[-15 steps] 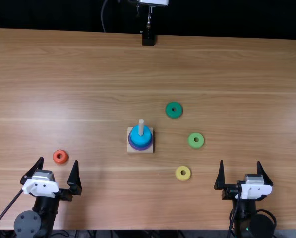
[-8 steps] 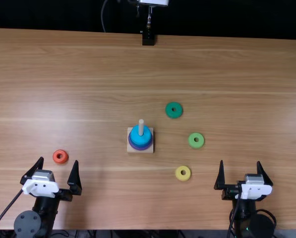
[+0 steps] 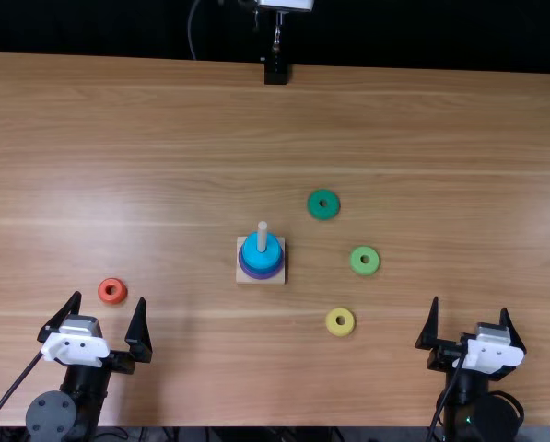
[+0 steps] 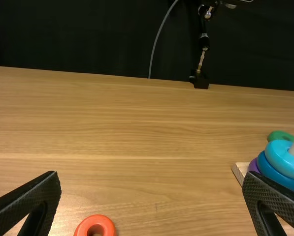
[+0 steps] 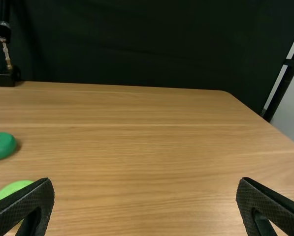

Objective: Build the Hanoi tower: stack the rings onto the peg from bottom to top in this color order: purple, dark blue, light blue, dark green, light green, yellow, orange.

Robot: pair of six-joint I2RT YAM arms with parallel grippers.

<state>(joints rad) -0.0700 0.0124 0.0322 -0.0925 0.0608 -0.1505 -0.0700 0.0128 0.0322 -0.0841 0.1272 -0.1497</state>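
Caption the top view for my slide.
Three stacked rings on the peg; yellow ring, orange ring and two green rings loose on the table.

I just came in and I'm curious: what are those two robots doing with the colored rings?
They're building a ring tower. Purple, dark blue and light blue are on the peg, in that order going up. The dark green, light green, yellow and orange rings lie loose on the table. Right now the left hand and right hand are both open and empty. Dark green should go on next.
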